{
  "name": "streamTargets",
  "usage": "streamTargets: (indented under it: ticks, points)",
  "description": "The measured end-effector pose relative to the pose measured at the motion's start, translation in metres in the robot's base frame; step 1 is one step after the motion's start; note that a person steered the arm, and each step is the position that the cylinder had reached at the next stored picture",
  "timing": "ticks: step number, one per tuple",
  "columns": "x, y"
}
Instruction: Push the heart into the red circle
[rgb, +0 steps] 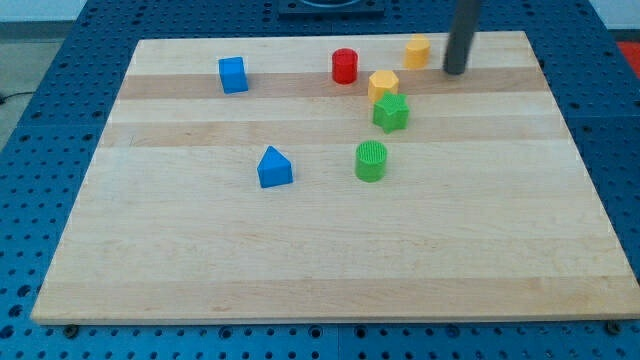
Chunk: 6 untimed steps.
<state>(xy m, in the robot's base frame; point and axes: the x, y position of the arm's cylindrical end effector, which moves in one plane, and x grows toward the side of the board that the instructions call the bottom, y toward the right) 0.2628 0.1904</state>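
Upper right of the board, my tip (455, 71) sits free, touching nothing, just right of the yellow heart (417, 51). Heart is still well apart from the red circle (345, 66); we judge the push not started. Yellow hexagon (382, 84) lies below, between them.

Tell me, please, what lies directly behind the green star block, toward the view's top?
A yellow block touches the green star block's far edge; the star covers its lower part, but its hexagon shape is clear. My tip stands apart, toward the view's right.
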Motion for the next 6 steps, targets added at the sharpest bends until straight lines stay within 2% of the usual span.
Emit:
streamTargets:
  ticks: [1,2,5,6]
  points:
    - [-0.037,0.000]
    - [-0.037,-0.034]
    - [0.002,-0.237]
    - [0.017,-0.261]
